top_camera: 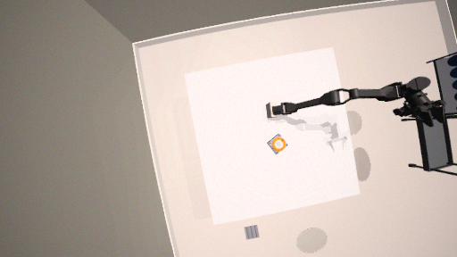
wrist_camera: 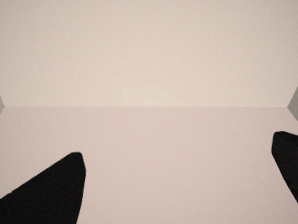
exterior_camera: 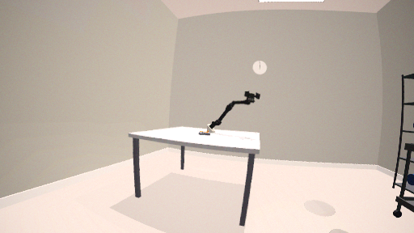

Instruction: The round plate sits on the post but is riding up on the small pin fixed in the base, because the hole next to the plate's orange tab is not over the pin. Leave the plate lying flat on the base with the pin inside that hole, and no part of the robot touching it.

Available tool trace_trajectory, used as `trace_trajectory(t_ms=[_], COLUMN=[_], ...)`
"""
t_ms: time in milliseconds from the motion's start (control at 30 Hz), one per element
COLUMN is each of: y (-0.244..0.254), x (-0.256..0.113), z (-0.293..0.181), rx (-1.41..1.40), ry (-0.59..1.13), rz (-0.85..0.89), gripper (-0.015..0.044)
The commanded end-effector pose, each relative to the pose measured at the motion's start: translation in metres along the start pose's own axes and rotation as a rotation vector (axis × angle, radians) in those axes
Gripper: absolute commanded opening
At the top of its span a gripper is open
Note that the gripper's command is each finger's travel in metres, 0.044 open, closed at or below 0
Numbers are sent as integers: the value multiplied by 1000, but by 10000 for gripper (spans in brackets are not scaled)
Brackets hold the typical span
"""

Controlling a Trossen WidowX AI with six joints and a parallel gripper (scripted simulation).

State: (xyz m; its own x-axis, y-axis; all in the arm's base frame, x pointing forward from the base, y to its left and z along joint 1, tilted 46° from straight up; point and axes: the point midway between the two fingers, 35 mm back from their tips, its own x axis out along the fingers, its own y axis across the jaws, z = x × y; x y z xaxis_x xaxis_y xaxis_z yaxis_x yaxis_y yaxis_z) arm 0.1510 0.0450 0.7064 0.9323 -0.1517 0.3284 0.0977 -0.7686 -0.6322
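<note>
The round plate (top_camera: 278,144) shows as an orange ring with a pale centre, over the grey square base (top_camera: 270,144) on the table. In the exterior view the base (exterior_camera: 201,133) is a small dark shape beside the arm's foot, with a little orange on top. The tab, hole, pin and any tilt of the plate are too small to tell. My gripper (top_camera: 414,117) (exterior_camera: 252,95) (wrist_camera: 180,152) is open and empty, raised high and far from the plate. The wrist view shows only the two black fingers against wall and ceiling.
The arm's pale mount (top_camera: 270,110) stands on the white table (top_camera: 232,178) (exterior_camera: 162,134) close to the base. The arm stretches out past the table's edge. A dark rack (top_camera: 435,147) (exterior_camera: 401,131) stands off to the right.
</note>
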Motion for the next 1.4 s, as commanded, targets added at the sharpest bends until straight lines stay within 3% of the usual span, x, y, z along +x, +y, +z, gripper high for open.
trace_trajectory(t_ms=[0,233,300,467,567,633,800,967,1100,1167,1300,1367], y=[-2,-58,-60,-47,-34,-14,34,113,167,212,283,300], x=[0,27,32,77,93,110,129,139,134,124,96,87], z=[1,74,85,170,205,248,310,377,408,428,451,455], rx=[-23,-956,-1053,-1706,-1931,-2192,-2535,-2838,-2932,-2951,-2863,-2818], ry=[9,207,214,191,161,114,15,-136,-228,-296,-370,-378], rz=[-3,-108,-114,-175,-231,-333,-543,-915,-1193,-1443,-1862,-1964], gripper=[374,190,137,6,0,0,0,0,0,0,0,0])
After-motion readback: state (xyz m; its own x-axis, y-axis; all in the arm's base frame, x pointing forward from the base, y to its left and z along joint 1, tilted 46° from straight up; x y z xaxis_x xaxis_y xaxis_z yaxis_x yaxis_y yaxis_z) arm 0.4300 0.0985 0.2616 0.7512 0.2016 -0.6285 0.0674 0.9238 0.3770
